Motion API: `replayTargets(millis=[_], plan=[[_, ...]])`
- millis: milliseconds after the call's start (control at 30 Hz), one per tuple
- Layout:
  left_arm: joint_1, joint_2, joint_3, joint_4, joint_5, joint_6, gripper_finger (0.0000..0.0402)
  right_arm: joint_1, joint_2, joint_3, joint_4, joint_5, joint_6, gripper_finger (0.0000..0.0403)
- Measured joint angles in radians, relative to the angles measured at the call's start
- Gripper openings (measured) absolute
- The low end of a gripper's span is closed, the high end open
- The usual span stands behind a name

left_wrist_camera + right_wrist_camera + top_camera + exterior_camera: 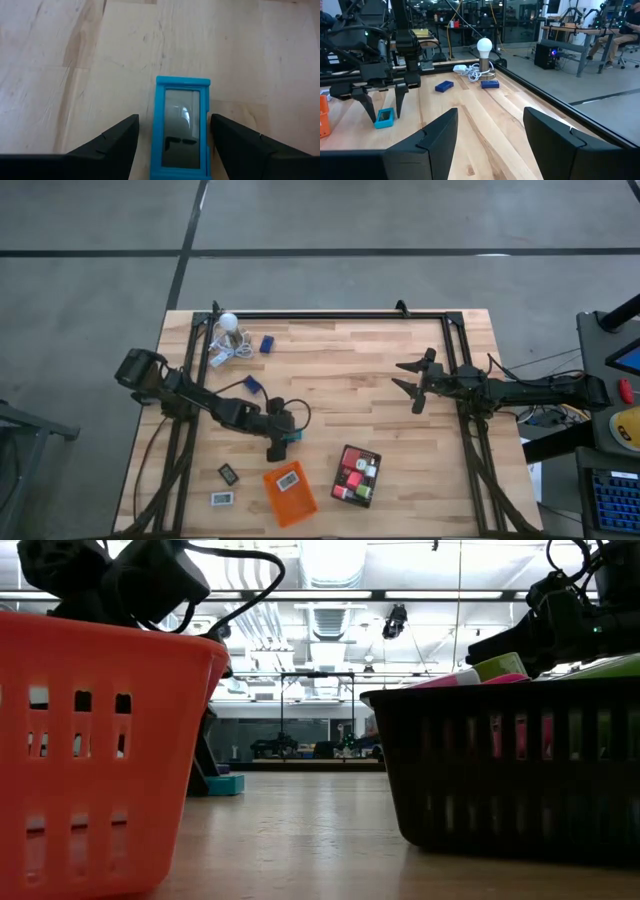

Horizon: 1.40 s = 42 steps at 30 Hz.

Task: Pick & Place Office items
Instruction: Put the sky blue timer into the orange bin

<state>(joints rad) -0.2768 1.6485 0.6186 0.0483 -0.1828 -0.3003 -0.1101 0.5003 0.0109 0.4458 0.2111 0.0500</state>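
While the left end effector (288,436) is hovering over a small teal box (182,127) on the worktop (340,370), the right arm is waiting at the right side.

Left fingers (107,145) are standing spread on either side of the teal box, not touching it; the box is lying flat on the wood just beyond the orange tray (290,492). Right end effector (418,381) is hanging spread and empty. Black tray (357,475) is holding red, pink and green pieces. Two blue blocks (444,86) are lying near a light bulb (484,46) at the far edge; two small black and white rectangles (228,474) are sitting left of the orange tray.
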Motion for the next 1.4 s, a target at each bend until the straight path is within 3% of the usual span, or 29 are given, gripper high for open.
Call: replayTargets(millis=[467, 833, 1067, 1267, 1400], plan=[[0.0, 0.002, -0.001, 0.015, -0.039, 0.012, 0.0149, 0.0, 0.0, 0.0, 0.0, 0.0, 0.0, 0.0219], [-0.002, -0.018, -0.001, 0.026, -0.051, 0.048, 0.0145, 0.0, 0.0, 0.0, 0.0, 0.0, -0.001, 0.0219], [-0.008, -0.129, 0.011, 0.019, -0.102, 0.084, 0.0144, 0.0, 0.0, 0.0, 0.0, 0.0, 0.0, 0.0219], [-0.05, -0.253, 0.033, 0.025, -0.013, 0.048, 0.0145, 0.0, 0.001, 0.0, 0.0, -0.001, -0.001, 0.0219], [-0.127, -0.294, 0.068, 0.026, -0.032, 0.019, 0.0145, 0.0, 0.001, 0.0, 0.0, -0.001, -0.001, 0.0219]])
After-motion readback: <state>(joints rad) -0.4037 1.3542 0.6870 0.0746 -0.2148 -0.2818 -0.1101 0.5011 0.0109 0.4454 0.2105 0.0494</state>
